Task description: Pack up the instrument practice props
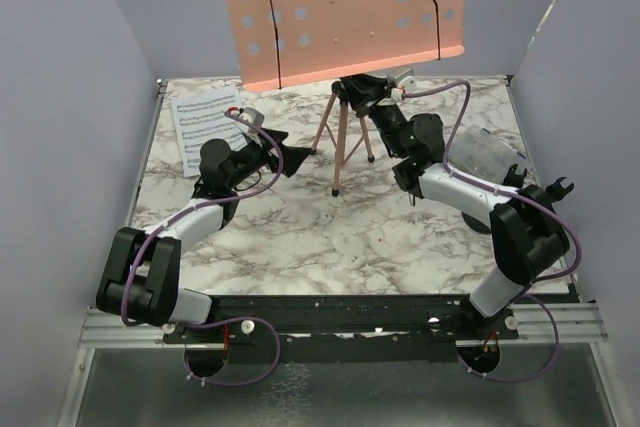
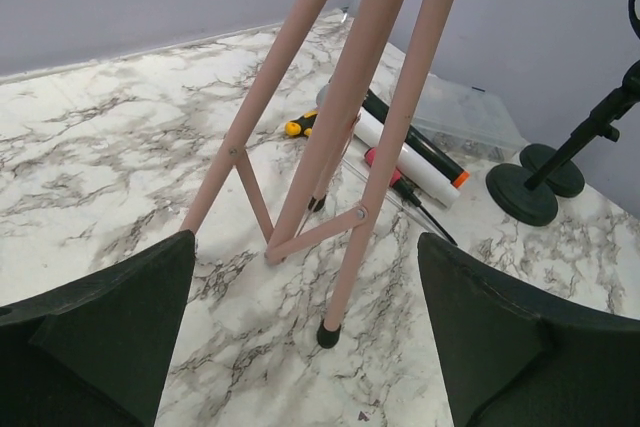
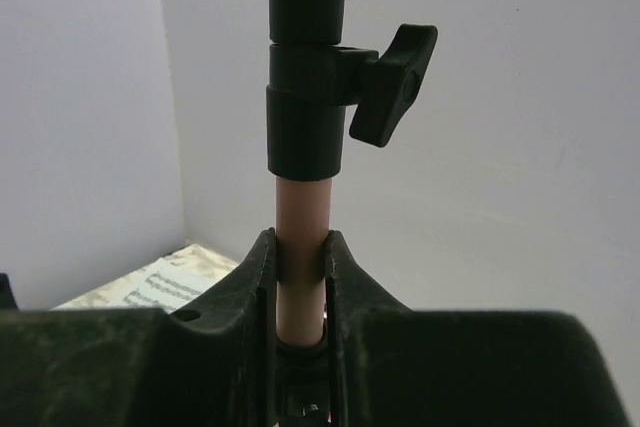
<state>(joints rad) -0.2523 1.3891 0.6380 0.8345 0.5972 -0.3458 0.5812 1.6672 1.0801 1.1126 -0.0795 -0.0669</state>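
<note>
The pink music rest stands at the back middle, its perforated board (image 1: 340,7) above its tripod legs (image 1: 340,142). My right gripper (image 1: 367,97) is shut on the pink pole (image 3: 300,217), just below a black collar with a knob (image 3: 395,82). My left gripper (image 1: 287,152) is open and empty, facing the tripod legs (image 2: 350,127) from the left well above the table. The white sheet-music pages (image 1: 205,122) lie at the back left. Behind the legs lie a white microphone (image 2: 405,159) and a black microphone (image 2: 412,139). Two black round-based holders (image 2: 520,192) stand at the right.
A clear plastic box (image 1: 485,152) lies at the right, also in the left wrist view (image 2: 465,117). A red-handled screwdriver (image 2: 380,165) lies by the microphones, with a yellow-and-black handle (image 2: 300,125) near it. Grey walls enclose the marble table (image 1: 330,237) on three sides.
</note>
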